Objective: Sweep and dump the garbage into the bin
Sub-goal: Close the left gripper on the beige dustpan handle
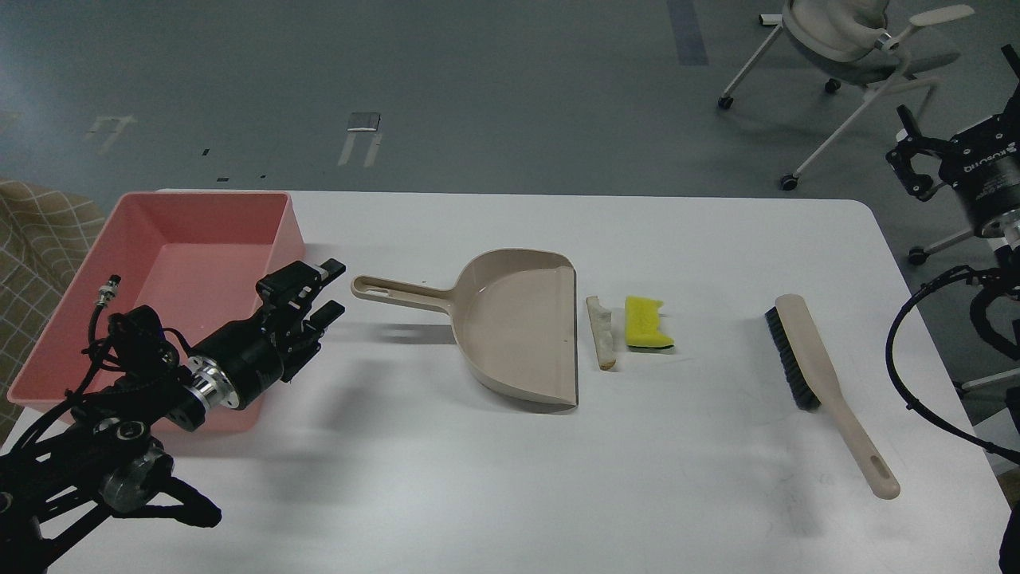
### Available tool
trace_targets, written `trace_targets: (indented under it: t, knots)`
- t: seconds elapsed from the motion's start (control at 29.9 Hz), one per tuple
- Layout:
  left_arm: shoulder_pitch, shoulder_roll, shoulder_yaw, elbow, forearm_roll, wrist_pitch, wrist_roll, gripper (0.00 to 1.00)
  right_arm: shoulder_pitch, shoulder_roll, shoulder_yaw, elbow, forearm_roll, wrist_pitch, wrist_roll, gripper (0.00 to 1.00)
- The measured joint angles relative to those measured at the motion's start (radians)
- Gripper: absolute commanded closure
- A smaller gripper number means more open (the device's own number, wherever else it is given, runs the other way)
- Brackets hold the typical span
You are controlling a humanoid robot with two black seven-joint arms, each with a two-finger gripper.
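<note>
We count 2 garbage scraps: 1 yellow sponge piece (648,322) & 1 whitish slice (602,332). Also 1 pink bin (288,227), 1 beige dustpan (510,335), 1 brush (829,391), 1 white table (494,478). In the bkgd: 1 office chair (845,40).

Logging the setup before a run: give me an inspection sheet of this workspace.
Surface: white table, bare in front.
Job's things: pink bin far left; yellow sponge piece and whitish slice beside the beige dustpan mouth; brush to the right.
Clutter: nothing seen.
Grippers: left gripper open by the bin; right gripper off-table, state unclear.
Cables: black loops at right arm.
Surroundings: grey floor, office chair.
</note>
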Motion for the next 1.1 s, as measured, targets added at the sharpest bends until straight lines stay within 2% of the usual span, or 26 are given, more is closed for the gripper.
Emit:
trace_targets:
  t: [0.1, 0.3, 0.67, 0.77, 1.1]
  knots:
    - [-0.002, 0.000, 0.000, -0.028, -0.001, 0.000, 0.033, 0.31, -0.010, -0.003, 0.007, 0.001, 0.000, 0.000, 0.000, 0.00]
    - [-0.014, -0.022, -0.003, -0.077, -0.004, -0.004, 0.153, 0.31, -0.027, -0.003, 0.016, 0.002, 0.000, 0.000, 0.000, 0.00]
    - [-0.100, -0.110, 0.002, -0.019, -0.143, 0.014, 0.359, 0.31, -0.038, -0.008, 0.025, -0.004, 0.000, 0.000, 0.000, 0.00]
    - [-0.118, -0.133, 0.008, 0.007, -0.157, 0.041, 0.381, 0.31, -0.040, -0.007, 0.025, -0.004, 0.000, 0.000, 0.000, 0.00]
    - [-0.180, -0.184, 0.050, 0.040, -0.159, 0.087, 0.400, 0.31, -0.047, -0.007, 0.026, -0.003, 0.000, 0.000, 0.000, 0.00]
